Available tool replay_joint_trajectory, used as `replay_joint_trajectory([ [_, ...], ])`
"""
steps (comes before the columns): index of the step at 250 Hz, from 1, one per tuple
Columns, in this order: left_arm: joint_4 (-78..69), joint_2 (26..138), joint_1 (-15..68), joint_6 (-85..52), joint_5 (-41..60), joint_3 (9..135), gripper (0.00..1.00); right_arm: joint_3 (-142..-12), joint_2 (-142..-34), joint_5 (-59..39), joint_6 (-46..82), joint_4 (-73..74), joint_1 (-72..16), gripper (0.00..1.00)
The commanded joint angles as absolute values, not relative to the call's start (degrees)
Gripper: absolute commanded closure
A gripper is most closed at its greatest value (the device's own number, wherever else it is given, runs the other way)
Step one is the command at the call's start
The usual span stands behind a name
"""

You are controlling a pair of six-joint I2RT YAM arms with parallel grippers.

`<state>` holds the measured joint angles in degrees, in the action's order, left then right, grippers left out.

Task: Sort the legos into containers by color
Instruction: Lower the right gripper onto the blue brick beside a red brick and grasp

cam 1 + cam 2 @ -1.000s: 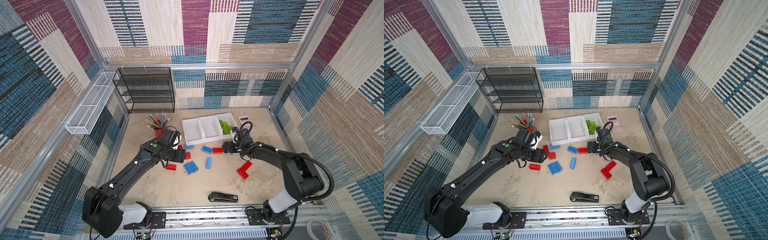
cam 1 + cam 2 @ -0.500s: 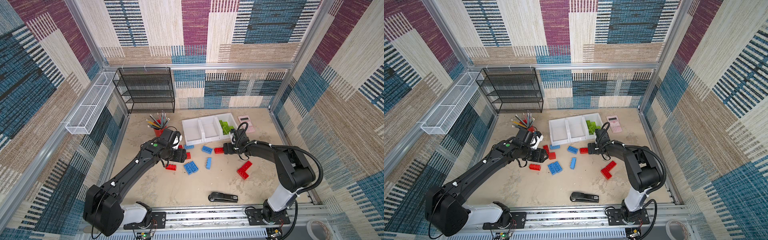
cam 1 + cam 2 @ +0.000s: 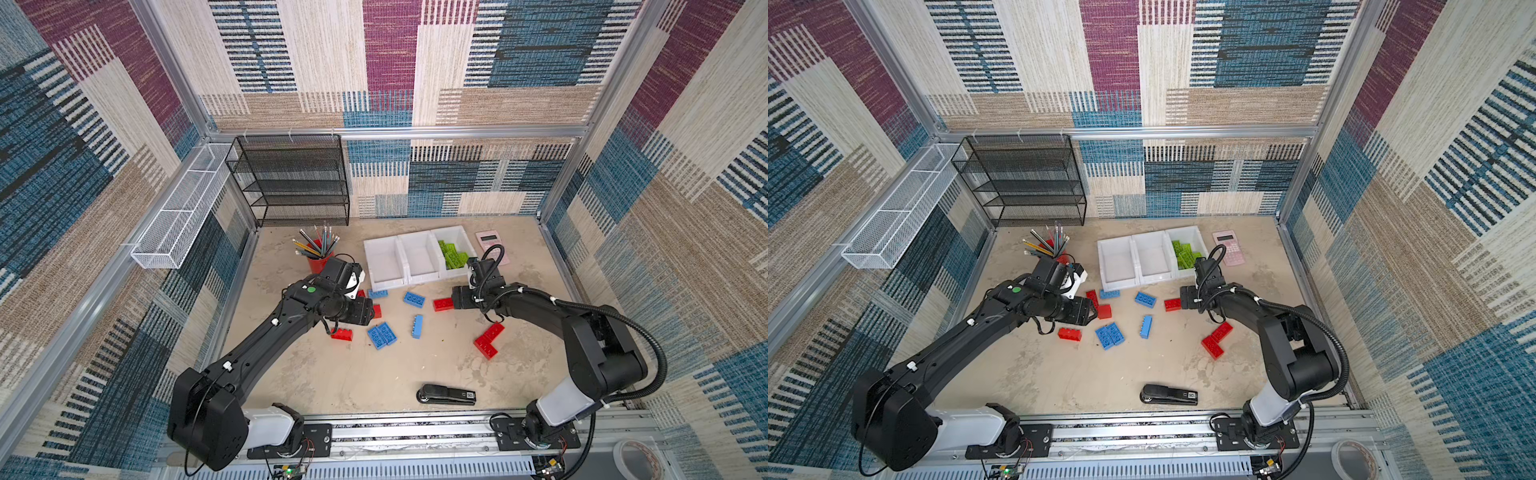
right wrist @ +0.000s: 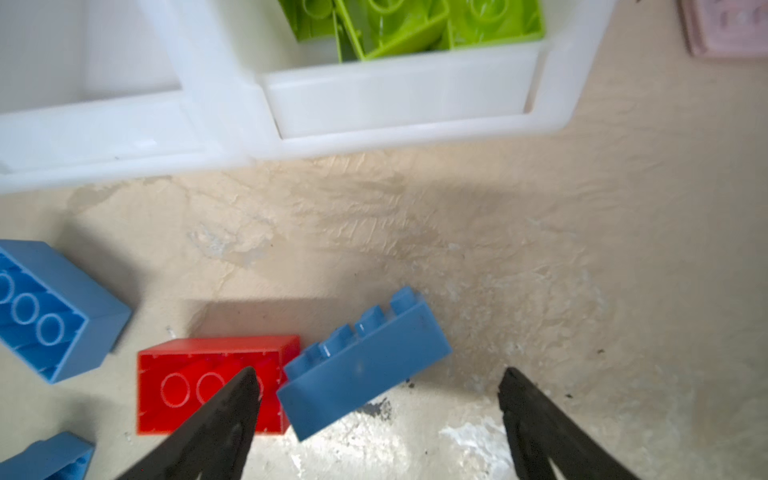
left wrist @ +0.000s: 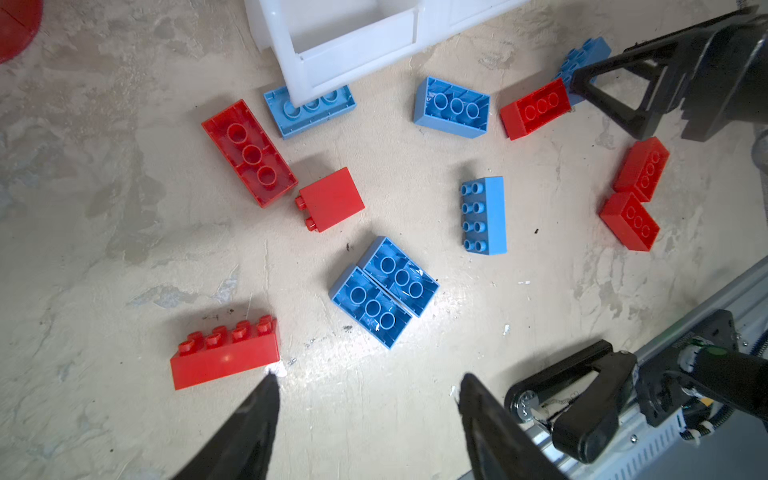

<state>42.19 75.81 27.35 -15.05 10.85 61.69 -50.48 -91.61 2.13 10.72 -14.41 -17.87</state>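
Right end effector (image 4: 376, 374) spread, blue brick (image 4: 365, 370) between, red brick (image 4: 178, 365) part-hidden

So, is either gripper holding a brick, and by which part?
Nothing is held. Both the left gripper and right gripper are open; a blue brick sits between the right one's jaws, not clamped.

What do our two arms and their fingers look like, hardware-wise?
Both are black with white base housings. The left arm carries a round green sticker. The right arm has a black corrugated cable looping alongside. The fingers are black and taper to points.
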Motion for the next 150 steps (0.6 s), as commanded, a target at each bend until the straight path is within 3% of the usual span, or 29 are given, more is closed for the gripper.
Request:
replay_joint_trajectory([
  [1,41.25,75.77,27.25,-15.12,11.43,61.44,0.3,-50.78,-90.14,2.01,13.54,-14.64,-17.84,0.11],
  [53,41.26,75.51,27.19,-15.15,11.58,61.35,0.3,-52.6,-93.02,3.13,17.1,-15.35,-17.84,0.21],
  [150,40.98,74.81,27.24,-15.38,11.75,60.65,0.3,-53.01,-97.27,8.22,18.01,-16.06,-17.84,0.19],
])
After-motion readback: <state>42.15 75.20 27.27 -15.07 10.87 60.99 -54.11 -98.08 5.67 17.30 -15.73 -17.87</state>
